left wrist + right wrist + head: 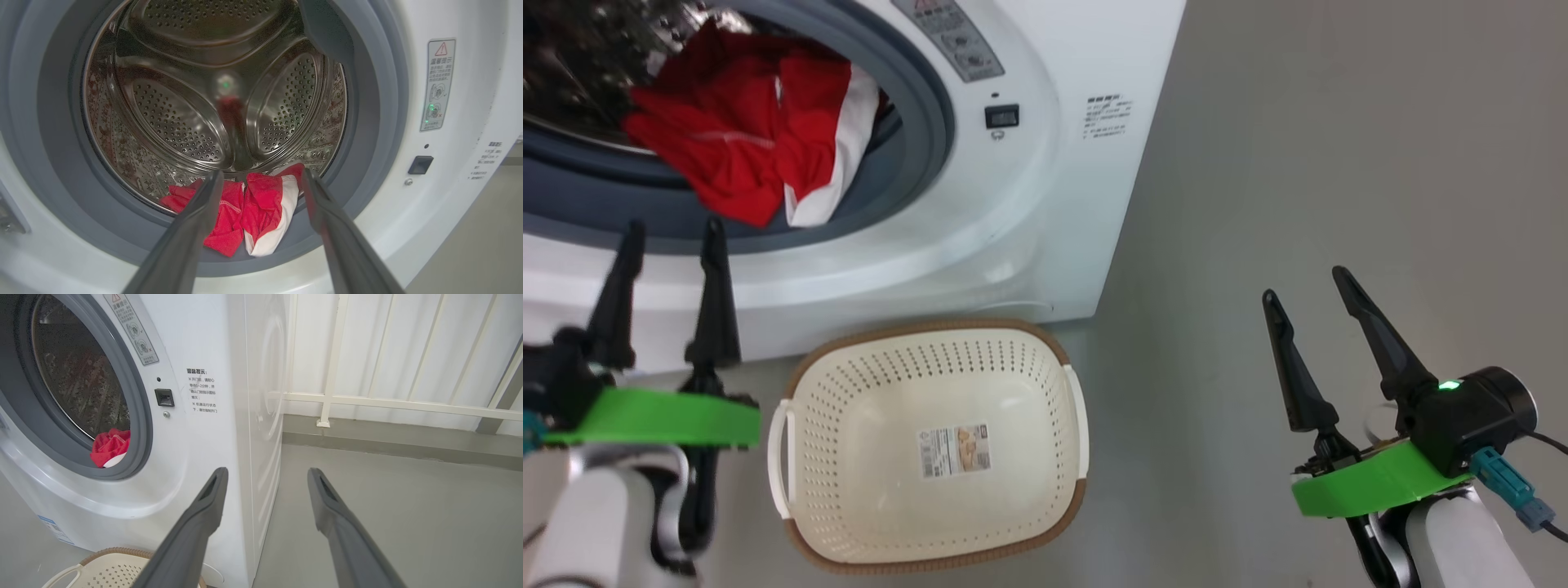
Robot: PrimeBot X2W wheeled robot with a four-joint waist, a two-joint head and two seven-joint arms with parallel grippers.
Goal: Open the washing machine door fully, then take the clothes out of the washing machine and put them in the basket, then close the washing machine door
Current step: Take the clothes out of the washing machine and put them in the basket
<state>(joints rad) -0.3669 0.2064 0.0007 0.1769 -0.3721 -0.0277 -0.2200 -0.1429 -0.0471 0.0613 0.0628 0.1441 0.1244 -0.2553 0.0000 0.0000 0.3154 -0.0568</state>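
2 grippers of ours stand spread and empty: the left gripper (674, 224) points at the clothes (743, 139) heaped at the mouth of the washing machine (1029, 204), and the right gripper (1305, 283) hangs apart over the floor (1339, 122). We judge unloading is in hand. Next we must reach in, pinch the fabric and carry it to the basket (931, 328) just below.

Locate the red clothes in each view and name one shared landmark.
Head view: bright red fabric clothes with white panels at upper left, draped over the grey rubber ring.
Left wrist view: clothes lower centre, framed by the open left pincer.
Right wrist view: clothes left of centre, low inside the ring.
Shared landmark: small black square recess right of the ring.
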